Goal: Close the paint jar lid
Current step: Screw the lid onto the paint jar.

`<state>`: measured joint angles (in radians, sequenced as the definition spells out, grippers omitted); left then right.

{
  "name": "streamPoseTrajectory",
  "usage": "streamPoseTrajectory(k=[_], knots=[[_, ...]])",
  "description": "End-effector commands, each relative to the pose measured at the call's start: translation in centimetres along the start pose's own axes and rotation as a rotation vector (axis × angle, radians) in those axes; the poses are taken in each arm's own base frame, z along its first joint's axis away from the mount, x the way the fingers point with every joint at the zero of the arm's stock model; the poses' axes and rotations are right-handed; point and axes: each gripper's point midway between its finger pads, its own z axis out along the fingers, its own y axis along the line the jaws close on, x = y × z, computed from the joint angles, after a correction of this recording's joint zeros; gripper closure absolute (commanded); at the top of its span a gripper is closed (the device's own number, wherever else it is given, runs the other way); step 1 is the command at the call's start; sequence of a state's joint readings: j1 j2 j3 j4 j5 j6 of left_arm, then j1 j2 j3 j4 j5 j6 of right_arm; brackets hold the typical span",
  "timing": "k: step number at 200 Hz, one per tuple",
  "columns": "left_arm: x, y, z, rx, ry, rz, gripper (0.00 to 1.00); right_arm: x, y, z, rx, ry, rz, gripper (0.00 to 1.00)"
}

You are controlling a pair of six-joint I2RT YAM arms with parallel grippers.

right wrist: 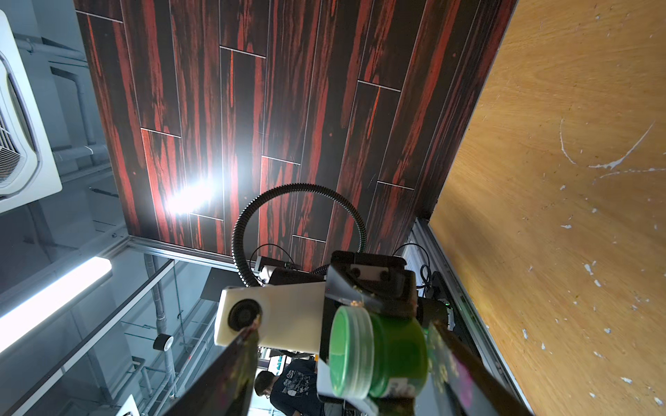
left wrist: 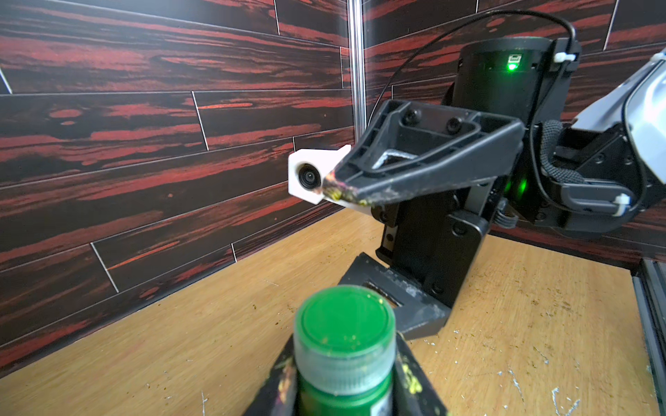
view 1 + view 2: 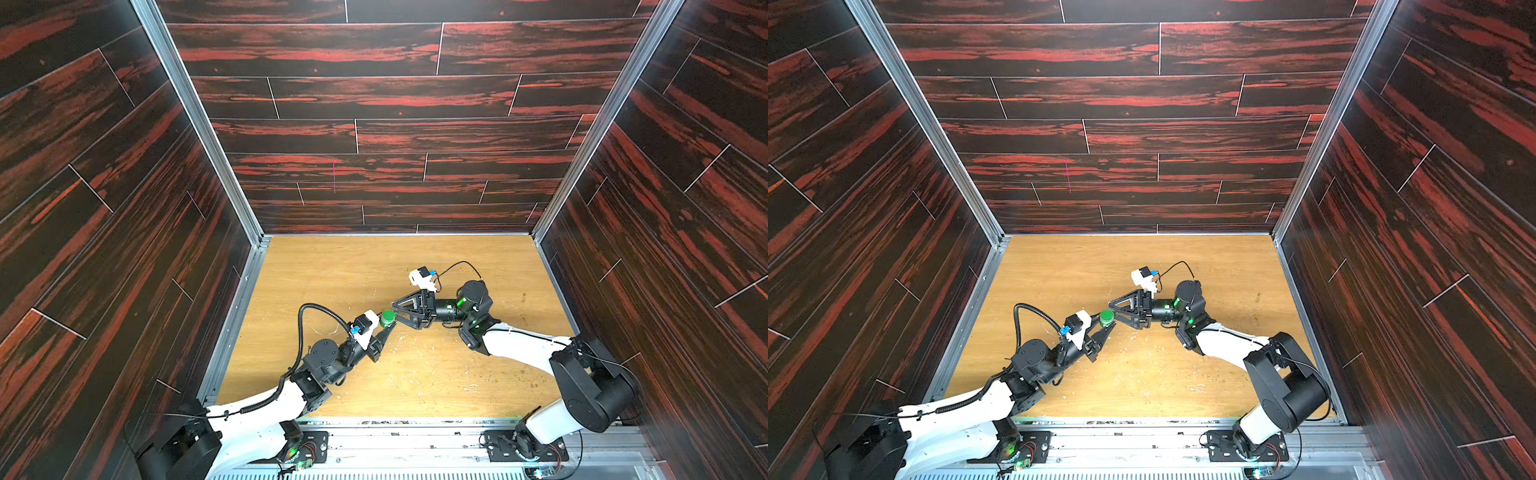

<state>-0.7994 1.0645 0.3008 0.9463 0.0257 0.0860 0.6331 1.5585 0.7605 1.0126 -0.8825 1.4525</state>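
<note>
Left jaws grip paint jar (image 2: 344,398) — right jaws spread short of lid (image 2: 344,320) rim.

Left gripper (image 3: 388,323) tight, right gripper (image 3: 395,311) wide

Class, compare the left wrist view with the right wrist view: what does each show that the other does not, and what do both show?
Only left wrist: the right arm's camera and a green light on that arm. Only right wrist: the left arm's camera, a person, a ceiling lamp. Both: the jar, lid on, held in the left hand; the open right hand; the table.
</note>
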Motion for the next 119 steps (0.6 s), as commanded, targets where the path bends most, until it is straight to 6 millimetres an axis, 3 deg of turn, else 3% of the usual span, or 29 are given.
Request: streamPoseTrajectory(k=[1,38,119], knots=[[-3.1,0.2,0.9,-0.001,-0.100,0.010,0.92,0.3,-0.1,0.3,-0.010,0.019,0.004,0.23],[-2.5,0.3,2.0,-0.005,-0.092,0.022,0.92,0.4,-1.0,0.2,0.003,0.028,0.033,0.23],[-1.4,0.9,3.4,-0.039,-0.070,0.041,0.93,-1.1,-1.3,-1.0,0.002,-0.020,0.055,0.42]])
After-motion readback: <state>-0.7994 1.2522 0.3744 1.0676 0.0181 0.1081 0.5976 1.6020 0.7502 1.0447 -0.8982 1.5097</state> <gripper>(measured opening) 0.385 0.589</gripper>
